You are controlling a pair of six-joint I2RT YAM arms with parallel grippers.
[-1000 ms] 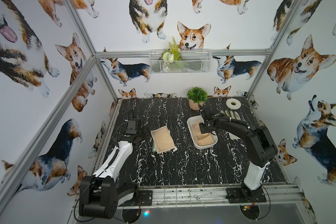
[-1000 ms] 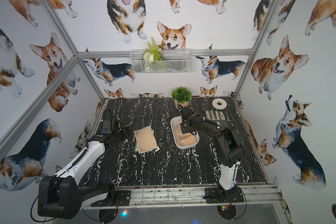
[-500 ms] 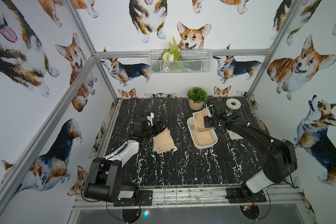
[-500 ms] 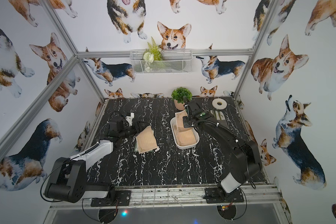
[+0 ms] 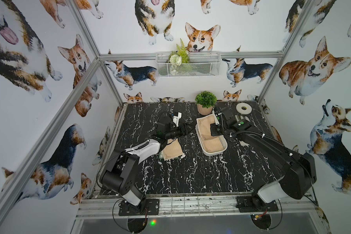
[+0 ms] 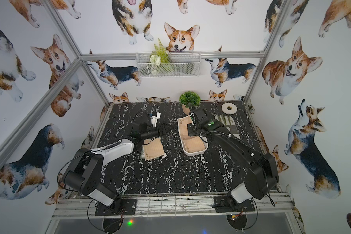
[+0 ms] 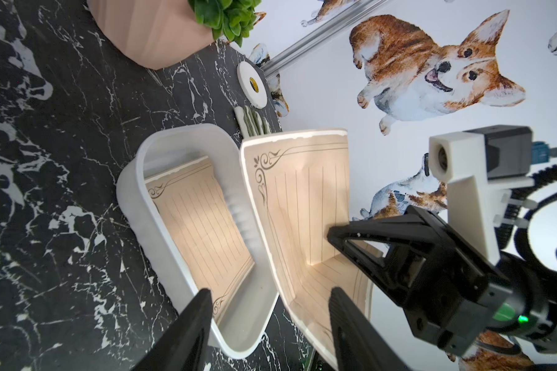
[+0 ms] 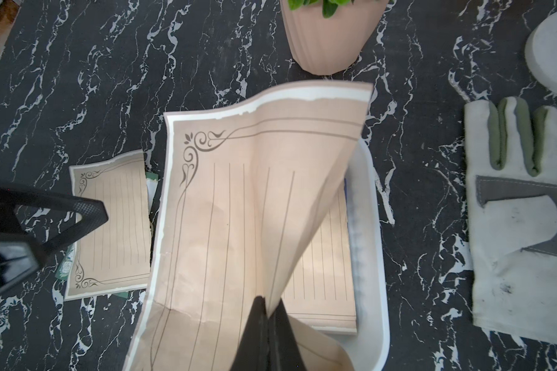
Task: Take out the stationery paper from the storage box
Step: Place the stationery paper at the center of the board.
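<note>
The table (image 5: 190,178) is of black marble with white veins, and white walls printed with corgis close it in. A wire-mesh basket (image 5: 187,64) hangs on the back wall. At the far edge of the table stand a potted plant (image 5: 205,101) and a tape roll (image 5: 243,108). A work glove (image 8: 521,225) lies beside the storage box (image 5: 212,154).

The stationery paper is tan and ruled, with dark scrolls in the corners and a pale border. Some sheets (image 5: 213,144) lie flat inside the white box. One lifted sheet (image 8: 238,208) stands above the box, curved and creased near its lower end. A small pile (image 5: 171,151) lies on the table to the left of the box, with green-edged paper showing under it.

The right arm reaches over the box, and the right claw (image 8: 269,308) is pressed together, pinching the lifted sheet's side edge. The left arm stretches over the pile toward the box. The left claw (image 7: 269,290) is spread, holds nothing, and is just beside the lifted sheet.
</note>
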